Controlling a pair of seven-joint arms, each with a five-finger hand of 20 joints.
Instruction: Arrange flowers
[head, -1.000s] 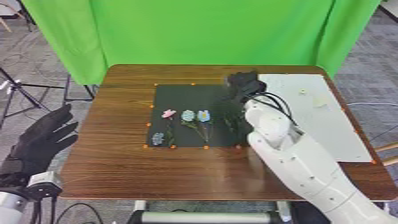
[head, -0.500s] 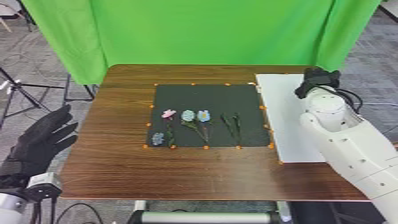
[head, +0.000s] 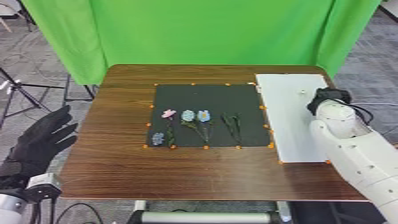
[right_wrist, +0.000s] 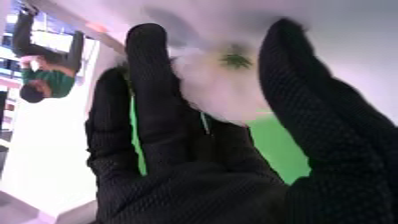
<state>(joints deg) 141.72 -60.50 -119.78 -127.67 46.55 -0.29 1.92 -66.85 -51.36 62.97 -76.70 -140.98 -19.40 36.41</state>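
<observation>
In the head view, the right hand is over the outer side of the white board, with a small pale thing near it, on the side toward the black mat. The right hand is farther away than the left hand, whose straight fingers spread beside the table. Pink flower, blue flowers and bare stems lie on the mat, stems mostly running toward the robot, so a matching lay probably matters next. In the right wrist view, thumb and fingers are apart, nearly straight, and the white flower shows in the gap between them; whether it touches the glove, or which way its long axis runs, I cannot tell
</observation>
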